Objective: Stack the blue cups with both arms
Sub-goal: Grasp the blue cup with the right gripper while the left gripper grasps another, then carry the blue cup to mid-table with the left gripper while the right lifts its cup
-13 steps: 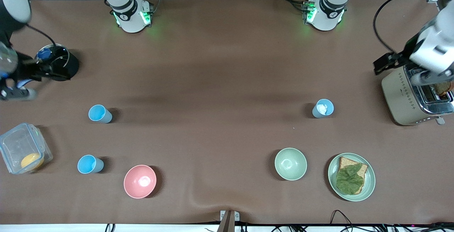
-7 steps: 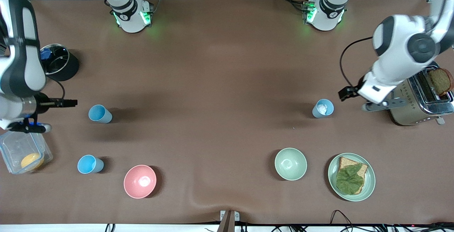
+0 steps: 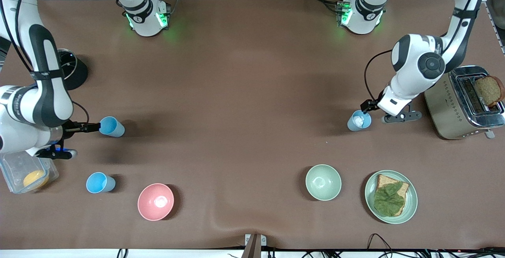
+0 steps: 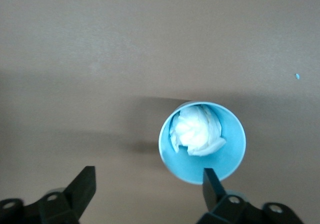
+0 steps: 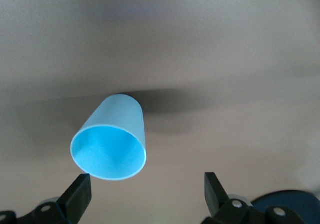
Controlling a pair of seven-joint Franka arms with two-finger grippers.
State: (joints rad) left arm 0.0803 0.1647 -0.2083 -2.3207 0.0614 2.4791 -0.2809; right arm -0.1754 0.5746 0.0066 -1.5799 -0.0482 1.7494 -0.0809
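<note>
i see the left gripper (image 3: pixel 378 112) beside the paper-stuffed blue cup (image 3: pixel 358 120), jaws apart. the right gripper (image 3: pixel 81 137) sits at the empty blue cup (image 3: pixel 111 126), jaws apart. both upright near opposite table ends, unheld, presumably lined up for grasping.

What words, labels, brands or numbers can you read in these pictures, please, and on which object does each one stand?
No text can be read in any view.
Right arm's base: a small dark round mark, too small to read.
Left arm's base: a like mark, too small to read.
Toaster: only a dotted pattern on its side, no lettering.
Blue cups, both bowls and the plate: plain, no print.
</note>
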